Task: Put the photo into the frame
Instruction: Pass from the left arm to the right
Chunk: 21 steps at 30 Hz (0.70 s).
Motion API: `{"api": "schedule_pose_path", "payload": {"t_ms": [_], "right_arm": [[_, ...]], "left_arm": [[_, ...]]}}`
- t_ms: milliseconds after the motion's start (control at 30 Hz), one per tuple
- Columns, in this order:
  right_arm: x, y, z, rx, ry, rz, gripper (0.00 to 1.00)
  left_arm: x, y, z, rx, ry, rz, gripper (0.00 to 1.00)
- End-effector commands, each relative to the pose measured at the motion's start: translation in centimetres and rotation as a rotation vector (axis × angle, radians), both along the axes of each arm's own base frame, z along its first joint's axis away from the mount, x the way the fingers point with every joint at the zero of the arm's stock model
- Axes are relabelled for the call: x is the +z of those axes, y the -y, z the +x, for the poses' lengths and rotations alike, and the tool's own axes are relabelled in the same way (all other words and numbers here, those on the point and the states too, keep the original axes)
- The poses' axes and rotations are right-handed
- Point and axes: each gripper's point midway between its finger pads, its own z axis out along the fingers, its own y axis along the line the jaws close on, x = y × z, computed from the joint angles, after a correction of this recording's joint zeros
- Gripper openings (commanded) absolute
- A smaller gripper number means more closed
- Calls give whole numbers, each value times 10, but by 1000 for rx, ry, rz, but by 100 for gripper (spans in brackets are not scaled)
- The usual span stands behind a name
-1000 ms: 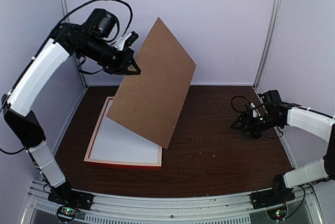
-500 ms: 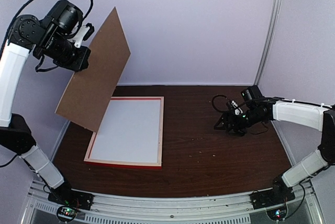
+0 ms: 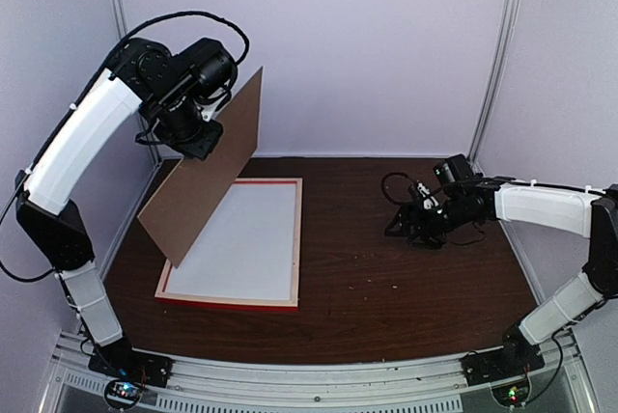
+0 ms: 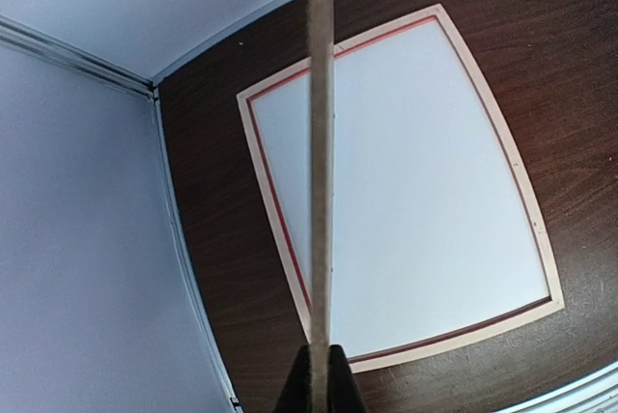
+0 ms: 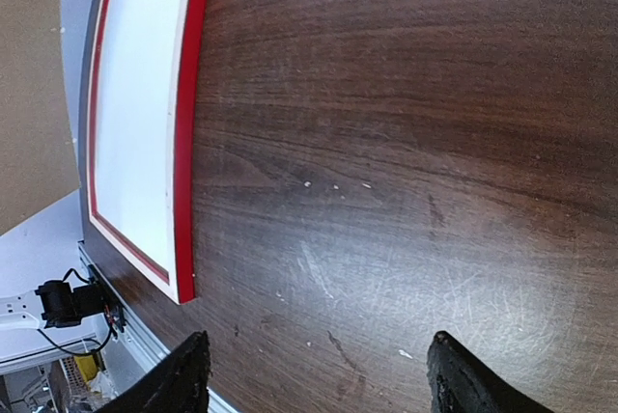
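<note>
The frame (image 3: 295,239) lies flat at the table's left, pale back rim up, red on its outer edges (image 5: 185,143). A plain white surface (image 3: 246,239) fills its opening; the photo's printed side is out of view. My left gripper (image 3: 198,138) is shut on the top edge of a brown backing board (image 3: 208,181), which stands steeply tilted over the frame's left side. In the left wrist view the board (image 4: 321,143) shows edge-on between my fingers (image 4: 320,360), above the frame (image 4: 506,154). My right gripper (image 3: 401,227) hovers open and empty over bare table right of the frame (image 5: 319,341).
Pale walls with metal posts (image 3: 497,56) close in the back and sides. A metal rail (image 3: 309,374) runs along the near edge. Part of my left arm lies beyond the table's edge in the right wrist view.
The left arm swung the board off the frame to the left, then lowered it, more upright, over the frame's left side. The right gripper moved left toward the table's middle.
</note>
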Motion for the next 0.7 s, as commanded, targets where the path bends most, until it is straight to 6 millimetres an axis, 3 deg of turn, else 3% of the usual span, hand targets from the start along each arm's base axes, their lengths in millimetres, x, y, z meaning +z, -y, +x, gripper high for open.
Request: {"api": "schedule_pose_path", "payload": {"t_ms": [0,233,400,533,667], "right_arm": [[49,-24,21,-16,121,77,77],[149,-68,46,-46,276,284,81],[208,-100,61,-61,348,419,83],[233,-128,72,-72,363,476,84],[242,-146,87,-124,341,548,84]], "left_arm": [[-6,3,-13,-18,-45,78,0],[-20,43,-13,-84,-70,68,0],[-29,65,-15,-121,-86,37,0],[-35,82,-16,-149,-94,14,0],[-39,92,-17,-167,-99,-1,0]]}}
